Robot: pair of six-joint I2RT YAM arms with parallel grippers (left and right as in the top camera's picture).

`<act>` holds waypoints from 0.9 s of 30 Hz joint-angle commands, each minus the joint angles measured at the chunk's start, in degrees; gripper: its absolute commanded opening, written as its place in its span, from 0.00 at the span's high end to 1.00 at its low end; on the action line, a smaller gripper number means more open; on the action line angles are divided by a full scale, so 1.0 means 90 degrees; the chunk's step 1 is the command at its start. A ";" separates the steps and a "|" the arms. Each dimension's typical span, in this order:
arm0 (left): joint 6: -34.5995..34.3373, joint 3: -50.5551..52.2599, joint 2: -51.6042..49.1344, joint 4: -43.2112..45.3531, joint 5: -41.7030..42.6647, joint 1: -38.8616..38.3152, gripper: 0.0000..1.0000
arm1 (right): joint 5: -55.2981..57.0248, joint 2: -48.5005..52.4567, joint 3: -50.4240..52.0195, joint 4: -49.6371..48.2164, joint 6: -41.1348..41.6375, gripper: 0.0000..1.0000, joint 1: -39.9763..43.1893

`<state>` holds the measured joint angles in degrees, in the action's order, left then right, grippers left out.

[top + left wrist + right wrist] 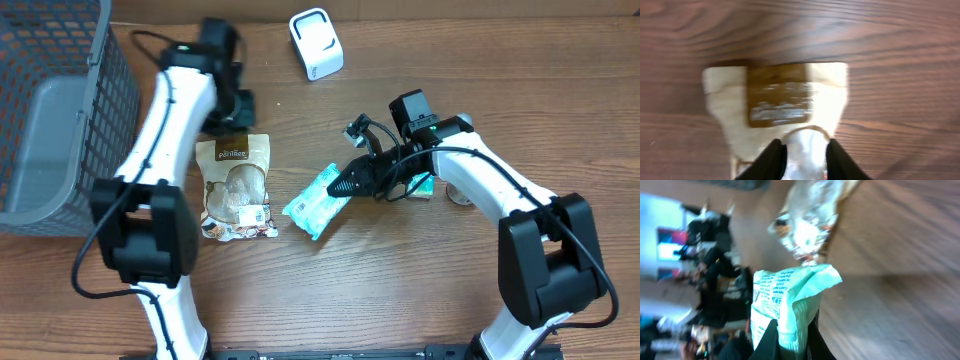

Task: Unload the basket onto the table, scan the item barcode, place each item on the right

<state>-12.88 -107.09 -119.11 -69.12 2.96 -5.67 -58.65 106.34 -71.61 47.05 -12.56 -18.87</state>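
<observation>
Closest in, the mint-green crinkly plastic packet (785,300) fills the right wrist view. The right tool (791,342) has it pinched by one short end, jaws closed on it. The end grip looks deliberate to me, since it leaves both printed faces free to turn toward a reader. Blue print shows on the face toward the wrist camera, but it's too blurred to pick out a barcode. From above, the packet sticks out from the tool tip mid-counter at a tilt. I can't tell whether its far end touches the wooden counter (400,290) or hangs just over it. The white rounded box (316,43) at the far edge is my guess for the scanner. The packet is well apart from it, so I'd call the scan not yet done. The next move would be to let go of the packet about where it is now. The left tool (805,147) hovers at the top end of the beige snack pouch with brown label and clear window (777,100). That pouch lies flat on the counter, label up, and reads as parked. The left tool's fingers stand slightly apart with nothing clamped between them. The grey mesh basket (60,60) at the left edge is probably where items end up. One risk is that a thin film held at one end may swing or slip when reoriented.
</observation>
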 commanded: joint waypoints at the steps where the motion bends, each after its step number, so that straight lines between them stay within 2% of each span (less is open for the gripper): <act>1: -0.0051 -0.0107 0.0163 -0.0061 0.0323 0.0321 0.51 | -0.0736 -0.0131 -0.0002 0.0228 -0.1171 0.96 0.0141; 3: -0.0049 -0.0107 0.0163 -0.0092 0.0321 0.0469 0.42 | -0.0733 -0.0131 -0.0002 0.0267 -0.1163 0.96 0.0148; 4: -0.0049 -0.0107 0.0163 -0.0124 0.0318 0.0546 0.08 | -0.0731 -0.0131 -0.0002 0.0265 -0.1166 0.96 0.0146; 5: -0.0049 -0.0107 0.0163 -0.0131 0.0316 0.0571 0.00 | -0.0731 -0.0131 -0.0002 0.0265 -0.1163 0.96 0.0146; 22: -0.0046 -0.0107 0.0163 -0.0121 0.0316 0.0627 0.00 | -0.0699 -0.0131 -0.0002 0.0279 -0.1158 0.96 0.0146; 27: -0.0046 -0.0107 0.0163 -0.0121 0.0313 0.0629 0.00 | -0.0469 -0.0131 -0.0002 0.0262 -0.0879 0.96 0.0146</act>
<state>-13.37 -107.09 -119.11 -70.17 4.93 -0.23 -62.63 106.34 -71.59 49.60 -21.98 -17.76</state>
